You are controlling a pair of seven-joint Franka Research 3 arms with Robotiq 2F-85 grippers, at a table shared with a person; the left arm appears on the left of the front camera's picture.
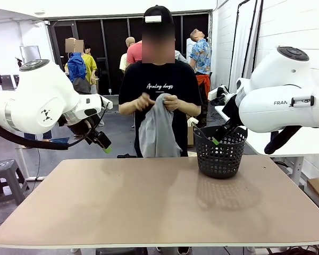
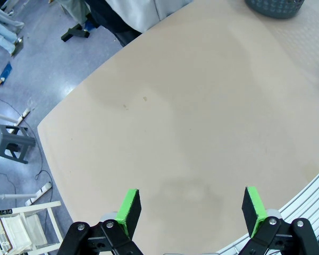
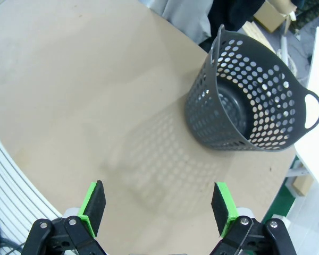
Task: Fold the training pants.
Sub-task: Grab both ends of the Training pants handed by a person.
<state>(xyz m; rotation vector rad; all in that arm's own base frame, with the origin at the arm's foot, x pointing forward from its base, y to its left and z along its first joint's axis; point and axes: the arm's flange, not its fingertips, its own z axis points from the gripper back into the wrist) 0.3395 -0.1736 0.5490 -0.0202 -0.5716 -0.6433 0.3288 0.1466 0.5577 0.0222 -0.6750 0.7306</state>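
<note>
Training pants (image 1: 158,130) hang at 12 o'clock beyond the table's (image 1: 149,212) far edge, bunched in the person's hands (image 1: 170,102). Black basket (image 1: 220,156) stands on the table at 2 o'clock. Left gripper (image 2: 191,204) released, jaws wide over bare tabletop. Right gripper (image 3: 158,204) spread, empty, basket at its 1 o'clock.

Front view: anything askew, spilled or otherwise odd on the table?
Nothing spilled or damaged. The one oddity: the training pants aren't on the table; the person holds them bunched in both hands at the far edge. The basket stands upright at the table's far right. The left claw and right claw hang open, empty.
</note>
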